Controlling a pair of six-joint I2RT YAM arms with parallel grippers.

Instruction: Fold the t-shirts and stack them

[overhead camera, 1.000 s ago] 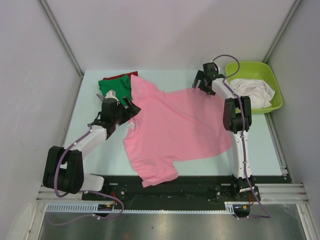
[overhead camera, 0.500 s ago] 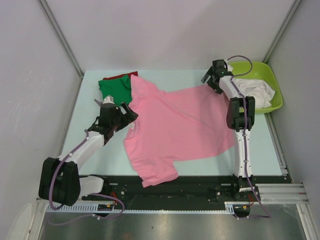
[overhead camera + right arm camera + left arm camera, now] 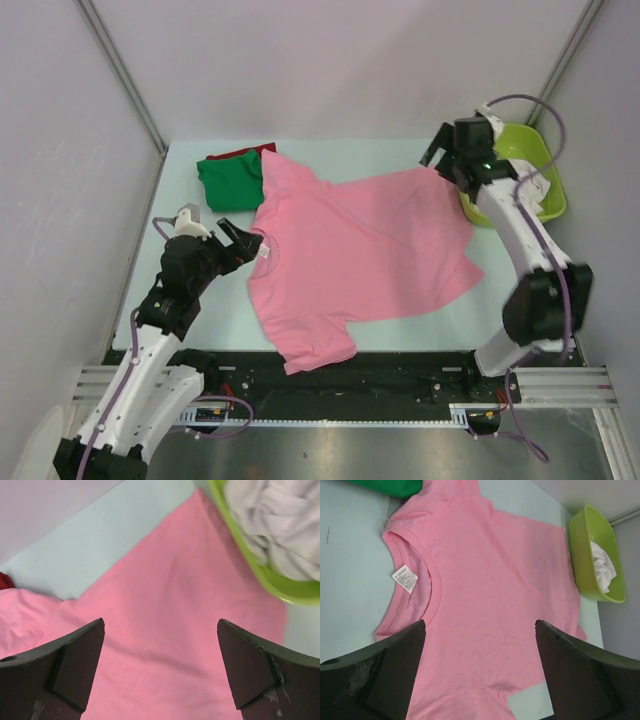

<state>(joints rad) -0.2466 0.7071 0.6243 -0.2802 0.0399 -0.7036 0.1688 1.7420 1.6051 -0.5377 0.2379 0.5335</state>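
Left gripper (image 3: 243, 238) gapes empty beside the pink t-shirt (image 3: 350, 250) collar; right gripper (image 3: 441, 160) gapes empty over its far hem corner; it lies spread on the surface; folding seems unstarted; next, pinch the hem with the right gripper.

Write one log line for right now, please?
pink t-shirt: spread out | green t-shirt: folded, far-left | left fingers: open, empty | right fingers: open, empty

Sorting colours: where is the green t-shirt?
Top view: the green t-shirt lies far left on the table, a red t-shirt edging out behind it, beside the pink t-shirt's sleeve.
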